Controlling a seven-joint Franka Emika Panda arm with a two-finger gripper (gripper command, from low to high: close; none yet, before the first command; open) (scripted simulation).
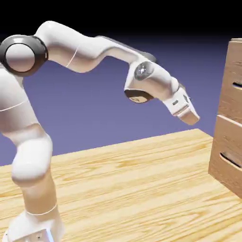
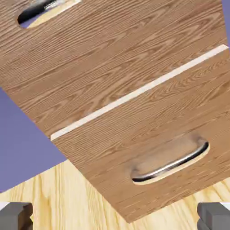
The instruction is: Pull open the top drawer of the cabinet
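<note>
- The claw (image 1: 188, 112) hangs in mid-air with its 2 grey fingers (image 2: 15, 215) spread wide, gripping nothing.
- Below it lies the pale plank worktop (image 1: 132, 179).
- Further off, at the exterior view's right edge, stands the boxy wood-grain cabinet (image 1: 227, 142).
- Its top drawer (image 2: 90, 58) looks shut, its recessed metal handle (image 2: 38, 8) untouched: reaching, gripping and pulling all remain.

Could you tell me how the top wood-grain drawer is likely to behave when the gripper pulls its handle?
The top light-brown wood-grain drawer looks rigid, so it should slide rather than flex. The tall cabinet looks unlikely to tip. The open gripper isn't touching it.
</note>
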